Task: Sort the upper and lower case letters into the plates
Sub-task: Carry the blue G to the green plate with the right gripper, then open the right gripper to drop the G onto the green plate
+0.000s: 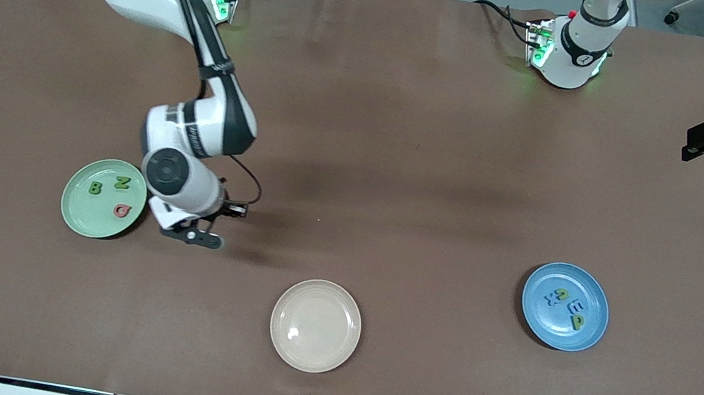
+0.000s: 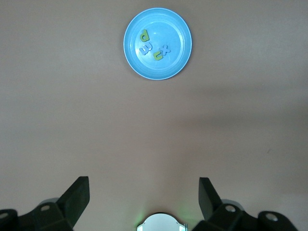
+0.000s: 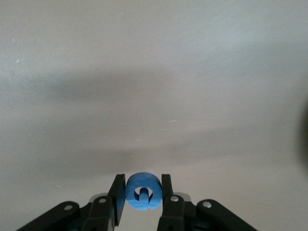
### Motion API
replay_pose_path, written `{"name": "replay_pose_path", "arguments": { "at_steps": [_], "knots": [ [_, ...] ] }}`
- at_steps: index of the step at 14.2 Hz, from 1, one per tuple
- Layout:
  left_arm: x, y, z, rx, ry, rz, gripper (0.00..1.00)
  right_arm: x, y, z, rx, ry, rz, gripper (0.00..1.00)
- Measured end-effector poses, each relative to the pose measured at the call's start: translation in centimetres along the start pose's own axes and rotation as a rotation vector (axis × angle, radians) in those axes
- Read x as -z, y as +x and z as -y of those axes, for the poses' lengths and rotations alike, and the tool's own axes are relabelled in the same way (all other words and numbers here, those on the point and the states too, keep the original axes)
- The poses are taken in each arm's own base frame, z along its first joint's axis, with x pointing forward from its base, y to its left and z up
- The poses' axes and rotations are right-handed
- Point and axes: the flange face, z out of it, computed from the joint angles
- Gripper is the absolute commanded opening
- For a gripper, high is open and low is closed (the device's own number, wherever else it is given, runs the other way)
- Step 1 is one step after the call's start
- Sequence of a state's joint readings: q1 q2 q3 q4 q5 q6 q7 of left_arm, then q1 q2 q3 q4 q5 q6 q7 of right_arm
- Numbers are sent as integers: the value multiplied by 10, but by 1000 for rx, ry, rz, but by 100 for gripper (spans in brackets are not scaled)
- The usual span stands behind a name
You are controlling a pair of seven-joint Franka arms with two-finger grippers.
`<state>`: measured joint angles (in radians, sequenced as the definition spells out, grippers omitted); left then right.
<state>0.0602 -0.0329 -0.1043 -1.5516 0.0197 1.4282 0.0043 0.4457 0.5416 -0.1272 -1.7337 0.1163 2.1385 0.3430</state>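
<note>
**Blue letter gripped; sorting nearly done**

Blue foam fills the right gripper (image 3: 140,192): its fingers are clamped on the two sides of a small blue letter (image 3: 142,191), a rounded form that may be a G, though its case cannot be read with certainty. In the front view this gripper (image 1: 195,229) hangs just beside the green plate (image 1: 74,210), on the side toward the middle of the table, low over the brown tabletop (image 1: 405,128).

Progress, judged from what lies where: the green plate, at the right arm's end, carries three letters, B, N and a red Q, all apparently capitals. The blue plate (image 1: 593,299), at the left arm's end, carries about four small letters that look lower case. The beige plate (image 1: 340,358), nearer the front camera and between the two, holds nothing. No loose letter shows on the table, so the held piece seems to be the last one to place.

The left gripper (image 2: 144,192) waits high over the table's edge at its own end, jaws wide apart and holding nothing.
</note>
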Motion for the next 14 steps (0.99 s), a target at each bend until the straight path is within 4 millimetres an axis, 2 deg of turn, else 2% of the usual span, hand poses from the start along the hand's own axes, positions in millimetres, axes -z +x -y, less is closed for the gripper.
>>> {"name": "replay_pose_path", "arguments": {
  "at_steps": [1, 3, 10, 12, 14],
  "knots": [
    [0, 0, 0, -1, 0, -1, 100, 11, 2, -22, 18, 5, -2, 16],
    [0, 1, -1, -1, 0, -1, 100, 17, 4, -68, 47, 12, 5, 16],
    [0, 1, -8, 38, 1, -1, 100, 3, 22, -225, 155, 38, 6, 16],
    [-1, 1, -7, 38, 1, 0, 100, -2, 26, -259, 177, 33, -21, 16],
    [-1, 1, -7, 39, 1, 0, 100, -13, 30, -281, 188, 15, -45, 16]
  ]
}}
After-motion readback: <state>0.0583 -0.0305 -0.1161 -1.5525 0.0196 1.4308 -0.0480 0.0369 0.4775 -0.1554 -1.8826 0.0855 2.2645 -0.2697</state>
